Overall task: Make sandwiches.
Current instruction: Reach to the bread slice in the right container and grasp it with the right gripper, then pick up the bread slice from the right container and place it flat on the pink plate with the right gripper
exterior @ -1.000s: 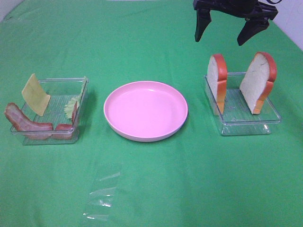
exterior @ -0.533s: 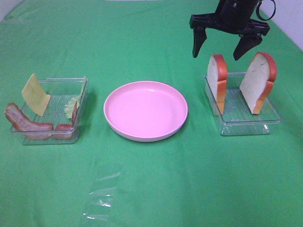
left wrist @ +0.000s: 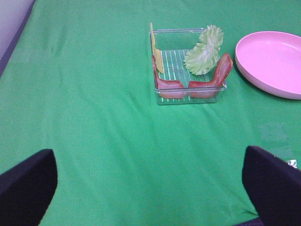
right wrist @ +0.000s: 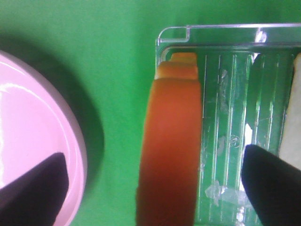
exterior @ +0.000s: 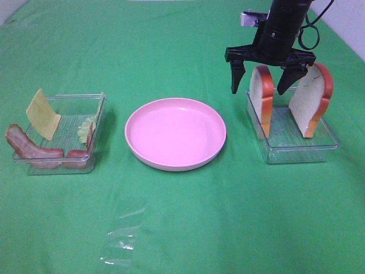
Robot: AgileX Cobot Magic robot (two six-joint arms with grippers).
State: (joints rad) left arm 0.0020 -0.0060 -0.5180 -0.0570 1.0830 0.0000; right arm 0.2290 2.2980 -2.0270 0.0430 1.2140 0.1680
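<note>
We see the right gripper (exterior: 257, 89) pointing straight down. Its fingers are spread wide, one on each side of a bread slice (exterior: 262, 108) standing at the plate-side edge of its clear tray (exterior: 296, 153) (a second slice (exterior: 311, 105) leans opposite). The pink plate (exterior: 175, 134) sits just beside the tray. The left gripper (left wrist: 150, 188) hangs wide open over green cloth (left wrist: 94, 141).
</note>
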